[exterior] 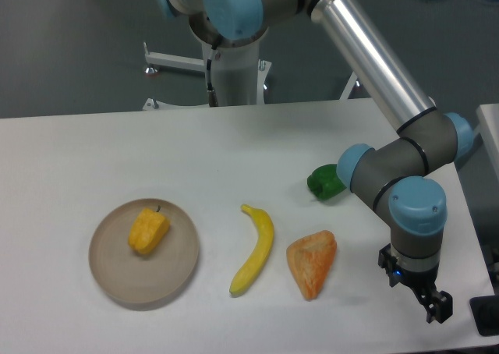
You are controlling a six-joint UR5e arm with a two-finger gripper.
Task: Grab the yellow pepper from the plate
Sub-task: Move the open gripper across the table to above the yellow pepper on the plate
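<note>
A yellow pepper (148, 230) sits on a round tan plate (173, 278) at the left of a white table (117, 151), lying on the plate's upper-middle part with its small dark stem pointing up and away from the camera. To the right of the plate — apart from it — a long curved banana (255, 249) lies on the table, and just beyond that an orange wedge-shaped item (313, 263) rests with its narrow end toward the camera. Farther back and to the right, a small green item (324, 182) is partly hidden behind the arm's grey and blue joints. The robot arm (374, 65) reaches in from its base at the top of the frame, its silver tube slanting down to the right side of the table, where the wrist turns downward. The gripper (427, 299) hangs low at the table's right edge, well apart from the plate and the pepper and to the right of the orange wedge; it is dark and seen at an angle, so whether its fingers are spread or closed cannot be told — nothing visible is held in it.
</note>
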